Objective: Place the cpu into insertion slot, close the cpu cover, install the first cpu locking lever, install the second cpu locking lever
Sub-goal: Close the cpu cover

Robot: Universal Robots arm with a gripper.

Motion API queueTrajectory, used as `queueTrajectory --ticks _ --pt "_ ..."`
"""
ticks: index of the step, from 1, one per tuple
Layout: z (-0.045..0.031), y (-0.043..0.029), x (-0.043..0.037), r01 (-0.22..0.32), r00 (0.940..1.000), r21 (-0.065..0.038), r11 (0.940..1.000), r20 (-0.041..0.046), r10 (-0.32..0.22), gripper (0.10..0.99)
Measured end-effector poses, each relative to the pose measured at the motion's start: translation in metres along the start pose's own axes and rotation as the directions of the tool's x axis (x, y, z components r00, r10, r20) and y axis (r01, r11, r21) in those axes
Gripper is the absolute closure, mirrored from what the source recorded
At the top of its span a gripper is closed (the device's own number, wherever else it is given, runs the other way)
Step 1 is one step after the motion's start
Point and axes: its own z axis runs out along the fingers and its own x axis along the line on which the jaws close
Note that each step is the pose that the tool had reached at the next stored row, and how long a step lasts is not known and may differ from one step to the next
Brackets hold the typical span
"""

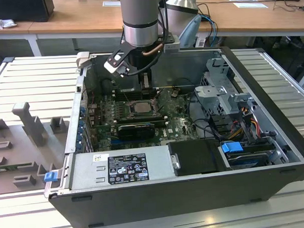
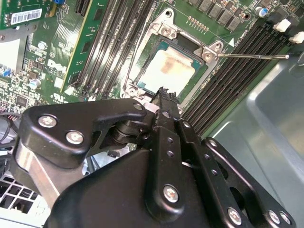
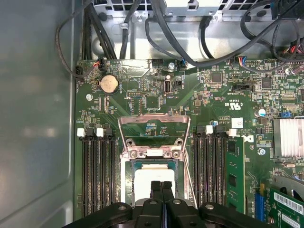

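Note:
The cpu (image 3: 154, 177) (image 2: 169, 71) lies flat in the insertion slot (image 3: 127, 178) (image 2: 151, 43), its pale metal top facing up; in the exterior view the cpu (image 1: 140, 107) sits mid-motherboard. The cpu cover (image 3: 154, 119) stands swung open behind the slot, hinged at its far edge. A thin locking lever (image 2: 251, 56) (image 3: 189, 171) sticks out unlatched beside the slot. My gripper (image 3: 162, 186) (image 2: 162, 93) (image 1: 145, 83) hangs just above the cpu's near edge, fingers pressed together with nothing between them.
Black memory slots (image 3: 97, 175) (image 3: 209, 171) flank the socket on both sides. A black expansion card (image 1: 136, 129) lies in front of it. Cables (image 3: 190, 42) cross the case wall beyond the board. Drive cage (image 1: 223, 93) and power supply (image 1: 121, 168) fill the case's other parts.

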Motion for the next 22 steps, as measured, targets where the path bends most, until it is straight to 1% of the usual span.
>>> queueTrajectory --ticks 11,22 --pt "-0.0045 0.0004 0.0001 0.0 1.0 0.0 1.0 -0.0002 0.0 0.98" --pt "-0.0071 0.0006 0.0001 0.0 1.0 0.0 1.0 -0.0002 0.0 0.98"
